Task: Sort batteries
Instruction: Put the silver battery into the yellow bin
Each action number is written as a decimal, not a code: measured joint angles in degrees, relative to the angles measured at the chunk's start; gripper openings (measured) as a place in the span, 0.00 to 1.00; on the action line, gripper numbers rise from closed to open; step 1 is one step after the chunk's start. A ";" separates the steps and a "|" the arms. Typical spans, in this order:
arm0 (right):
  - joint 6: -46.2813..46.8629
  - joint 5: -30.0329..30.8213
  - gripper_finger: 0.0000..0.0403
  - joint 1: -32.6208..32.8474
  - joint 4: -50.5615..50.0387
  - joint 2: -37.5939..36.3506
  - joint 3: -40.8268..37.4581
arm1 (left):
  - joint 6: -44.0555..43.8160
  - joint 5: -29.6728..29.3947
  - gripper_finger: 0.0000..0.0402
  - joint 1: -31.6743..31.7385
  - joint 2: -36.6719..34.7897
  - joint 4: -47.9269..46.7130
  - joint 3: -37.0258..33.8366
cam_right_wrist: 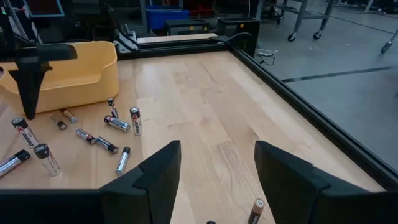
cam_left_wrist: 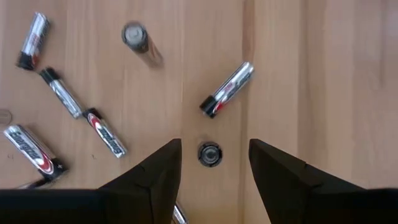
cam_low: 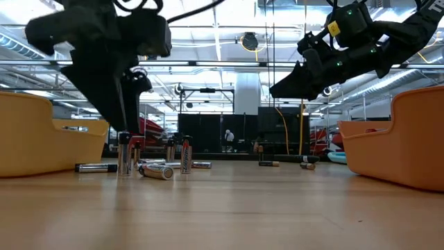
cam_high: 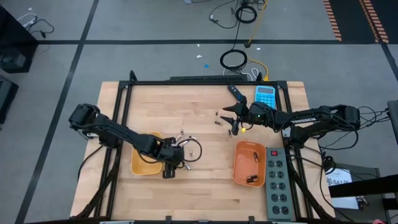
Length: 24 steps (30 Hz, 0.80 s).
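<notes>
Several silver-and-black batteries [cam_left_wrist: 230,89] lie scattered on the wooden table beside the yellow tray [cam_high: 144,163], and a few stand on end [cam_low: 125,154]. My left gripper [cam_left_wrist: 214,155] is open and points straight down. Its fingers stand on either side of one upright battery [cam_left_wrist: 209,154] without touching it. My right gripper [cam_high: 233,119] is open and hangs raised over the table's far middle [cam_low: 305,78]. A small brown-tipped battery [cam_right_wrist: 255,211] stands just beyond its fingers. Small dark batteries [cam_high: 218,118] lie close by.
The orange tray [cam_high: 249,163] at the near right holds a few dark batteries [cam_high: 252,179]. A grey power strip [cam_high: 275,182] lies to its right. The blue calculator [cam_high: 265,94] and a dark pen-like device [cam_high: 234,91] sit by the far edge. A black frame rail [cam_high: 205,81] borders the table.
</notes>
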 joint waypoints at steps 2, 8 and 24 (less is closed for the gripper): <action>0.00 -0.01 0.49 0.00 0.00 0.00 0.00 | 0.17 -0.31 0.49 0.02 0.69 0.13 0.01; -0.17 0.00 0.49 0.00 0.00 0.00 0.00 | 0.24 -1.25 0.49 0.02 0.99 -0.02 0.00; -0.20 0.00 0.49 0.00 -0.02 0.00 0.00 | -2.66 -2.33 0.49 0.69 1.01 0.34 -0.02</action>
